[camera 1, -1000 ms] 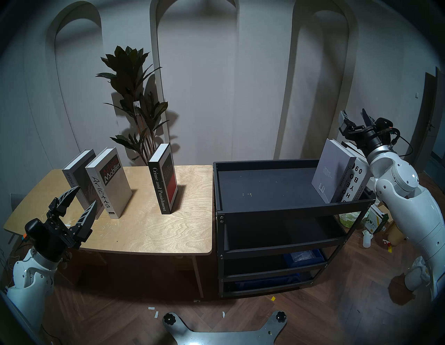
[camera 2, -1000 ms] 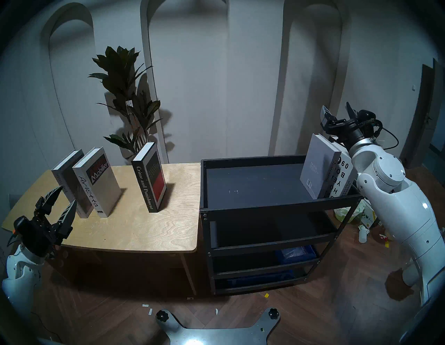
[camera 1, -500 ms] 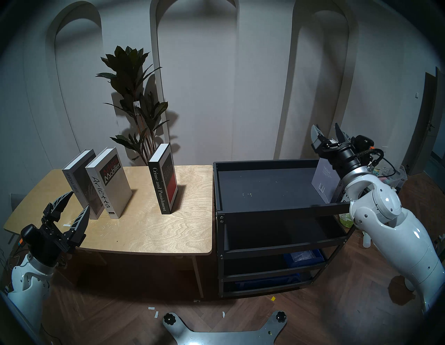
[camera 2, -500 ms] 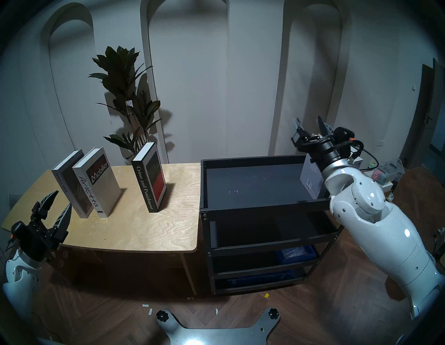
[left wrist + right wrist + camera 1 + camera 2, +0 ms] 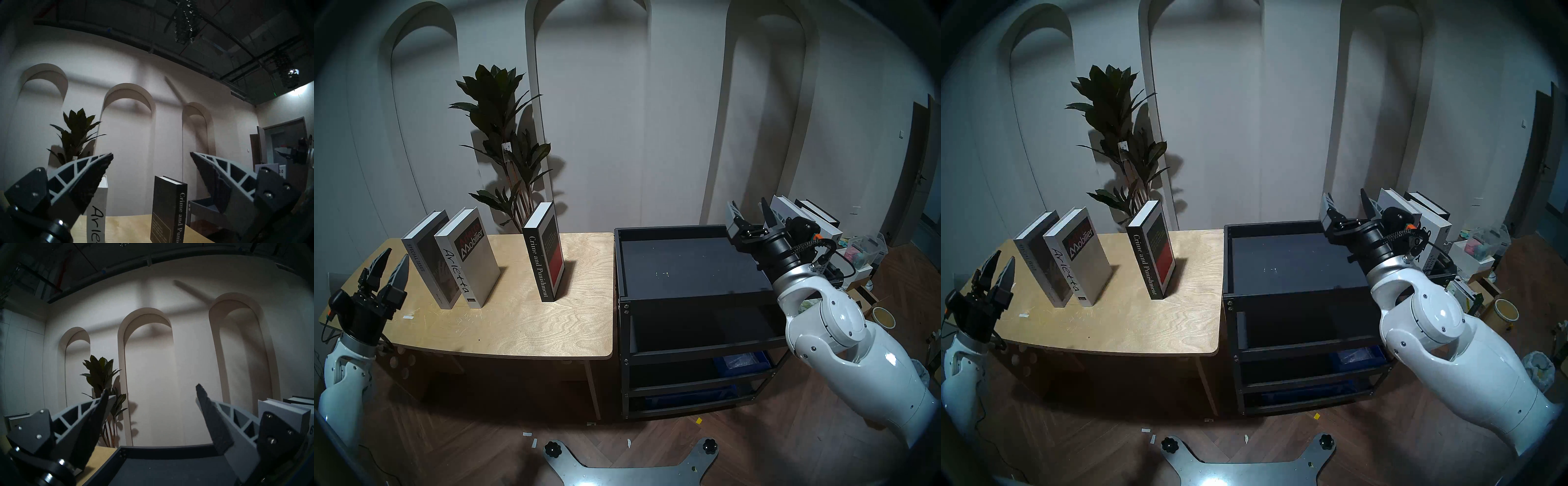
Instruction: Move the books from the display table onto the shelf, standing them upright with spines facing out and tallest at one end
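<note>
Plywood, pale and scratched, tops the display table (image 5: 517, 325) on the left of the scene, and three books stand on it: SPECIAL ISSUE (image 5: 422, 258) far left, standing beside Arletta (image 5: 466, 258), with Crime and Punishment (image 5: 544, 251) upright and apart to their right. At least two more books (image 5: 802, 213) stand at the far right end of the shelf (image 5: 687, 264), a black metal rack with a dark rimmed top tray.

My left pincer (image 5: 387, 268) hangs over the table's left end beside SPECIAL ISSUE, fingers spread, holding nothing. My right pincer (image 5: 750, 217) hovers over the shelf's right side, also spread and empty.

These thick hardbacks look heavy, stiff and smooth-covered, so I judge a firm squeeze across both covers, near the spine, safest. A potted plant (image 5: 504, 135) stands behind the table against a pale arched wall; the floor is dark wood.
</note>
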{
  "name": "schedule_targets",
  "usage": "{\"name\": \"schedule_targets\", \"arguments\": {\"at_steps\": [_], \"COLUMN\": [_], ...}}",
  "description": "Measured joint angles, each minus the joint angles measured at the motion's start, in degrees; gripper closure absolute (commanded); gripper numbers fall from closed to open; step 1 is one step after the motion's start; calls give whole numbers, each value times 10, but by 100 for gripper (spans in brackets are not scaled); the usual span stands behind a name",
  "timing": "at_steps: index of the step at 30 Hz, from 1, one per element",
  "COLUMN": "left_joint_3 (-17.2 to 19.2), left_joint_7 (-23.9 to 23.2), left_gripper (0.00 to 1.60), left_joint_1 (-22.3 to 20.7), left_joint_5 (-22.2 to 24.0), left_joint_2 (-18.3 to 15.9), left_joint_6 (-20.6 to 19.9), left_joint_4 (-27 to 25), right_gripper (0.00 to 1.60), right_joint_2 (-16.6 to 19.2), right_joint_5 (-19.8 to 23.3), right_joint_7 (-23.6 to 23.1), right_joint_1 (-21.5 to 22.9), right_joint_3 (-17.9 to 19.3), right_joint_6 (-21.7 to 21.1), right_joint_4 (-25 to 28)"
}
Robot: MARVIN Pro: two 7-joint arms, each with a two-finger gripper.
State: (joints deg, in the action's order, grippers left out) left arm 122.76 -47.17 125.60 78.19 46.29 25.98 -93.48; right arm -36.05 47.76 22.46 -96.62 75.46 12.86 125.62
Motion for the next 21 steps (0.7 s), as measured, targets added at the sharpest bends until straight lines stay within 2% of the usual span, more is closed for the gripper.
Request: {"name": "schedule_targets", "arguments": {"at_steps": [6,10,17,21], "left_joint_3": [-19,-33,-79,-100], "left_joint_7": [13,16,22,28], "left_gripper": [0,0,0,0], "left_joint_1": [-38,-60,-98,-118], "left_joint_5": [43,43,-47,-79], "left_joint_2": [-33,-54,-95,-104], "left_joint_6": [-40,-49,-13,14], "left_joint_4": [54,91,153,169], "right_gripper": [0,0,0,0], "right_joint_2": [4,6,8,8], "right_joint_5": [-21,-32,-46,-54], "right_joint_7": [17,27,41,49], "right_joint_1": [-16,-22,-29,-28], "right_joint_3": [-20,-28,-36,-39], "right_joint_6": [-10,-14,-18,-18], "right_joint_4": [9,9,6,1]}}
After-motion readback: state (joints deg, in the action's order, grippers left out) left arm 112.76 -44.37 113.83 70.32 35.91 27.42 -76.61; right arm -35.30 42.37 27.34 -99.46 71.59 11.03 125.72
